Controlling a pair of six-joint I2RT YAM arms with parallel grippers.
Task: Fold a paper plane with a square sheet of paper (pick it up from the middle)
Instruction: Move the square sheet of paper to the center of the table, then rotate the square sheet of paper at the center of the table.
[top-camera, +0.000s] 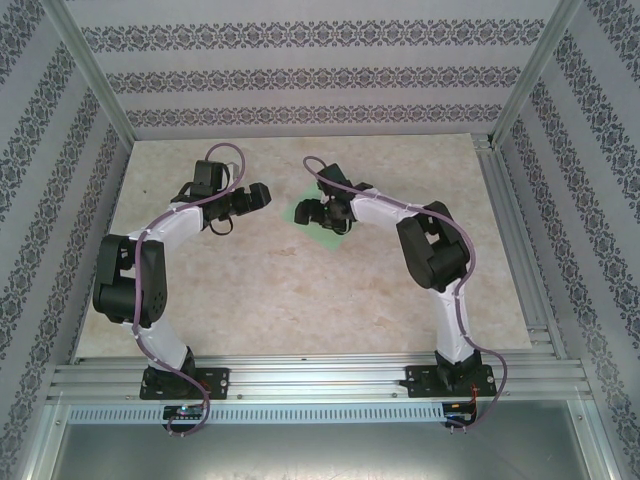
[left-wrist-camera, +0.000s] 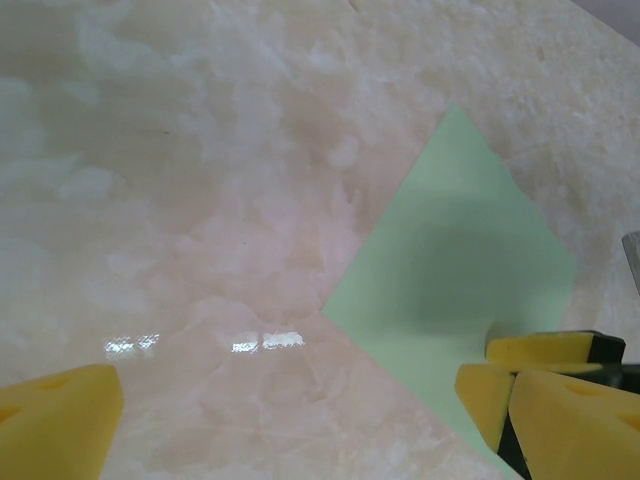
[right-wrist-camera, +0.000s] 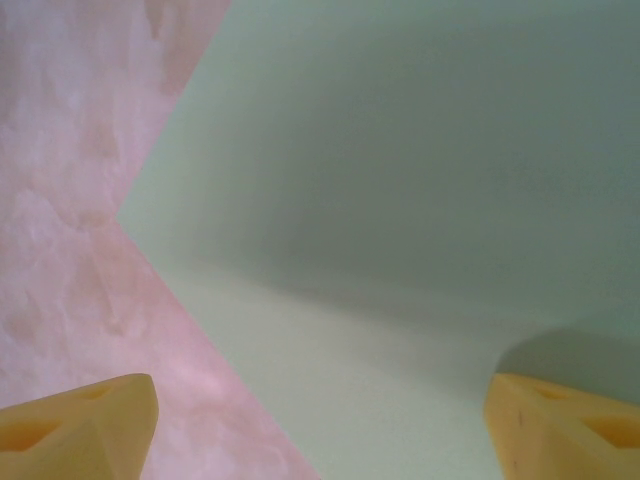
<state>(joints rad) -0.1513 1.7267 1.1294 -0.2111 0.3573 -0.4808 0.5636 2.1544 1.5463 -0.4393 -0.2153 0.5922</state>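
The square sheet of paper (top-camera: 326, 238) is light green and lies flat on the marble tabletop, turned like a diamond. My right gripper (top-camera: 322, 214) stands over its middle and hides part of it. From the right wrist, the sheet (right-wrist-camera: 400, 200) takes up most of the picture, and the right gripper (right-wrist-camera: 320, 440) is open. One yellow fingertip (right-wrist-camera: 565, 430) is over the paper and the other is over bare table. My left gripper (top-camera: 260, 195) hovers just left of the sheet, open and holding nothing. In the left wrist view the sheet (left-wrist-camera: 460, 260) lies ahead and to the right of the left gripper (left-wrist-camera: 315, 430).
The marble tabletop (top-camera: 300, 300) stretches between the arms and the sheet. Patterned walls (top-camera: 300, 80) and aluminium frame posts enclose the back and sides. A metal rail (top-camera: 320, 375) carries both arm bases at the near edge.
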